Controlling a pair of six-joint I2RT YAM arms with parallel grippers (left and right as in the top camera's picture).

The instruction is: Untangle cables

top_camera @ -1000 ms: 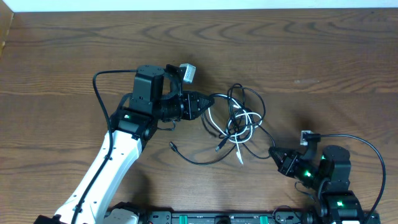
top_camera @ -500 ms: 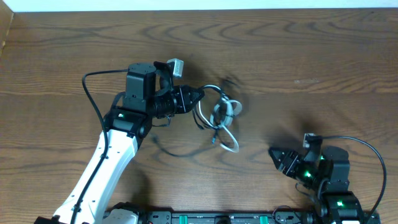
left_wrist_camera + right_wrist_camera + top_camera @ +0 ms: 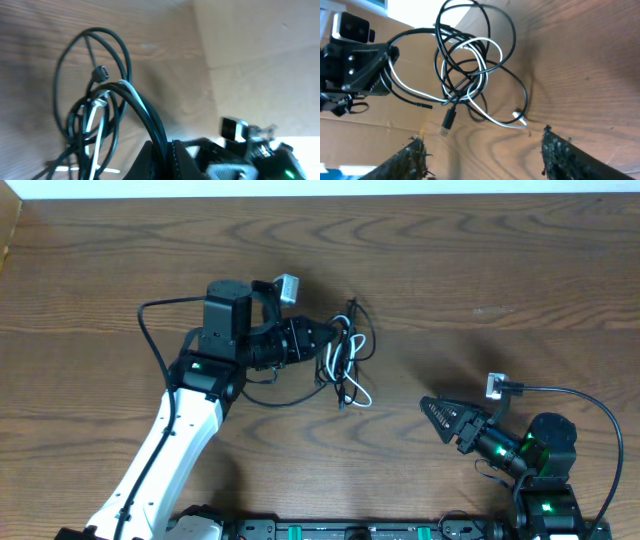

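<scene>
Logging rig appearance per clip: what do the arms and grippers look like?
The left arm has a white lower link, black upper joints, a green light and a black cord. The right arm is black with green lights and a black cord loop. The left gripper and right gripper are black, tapered.

Overhead looks straight down; both wrist views face the cables [image 3: 342, 356] from opposite sides.

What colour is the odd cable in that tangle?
White: the white cable shows best in the right wrist view.
</scene>
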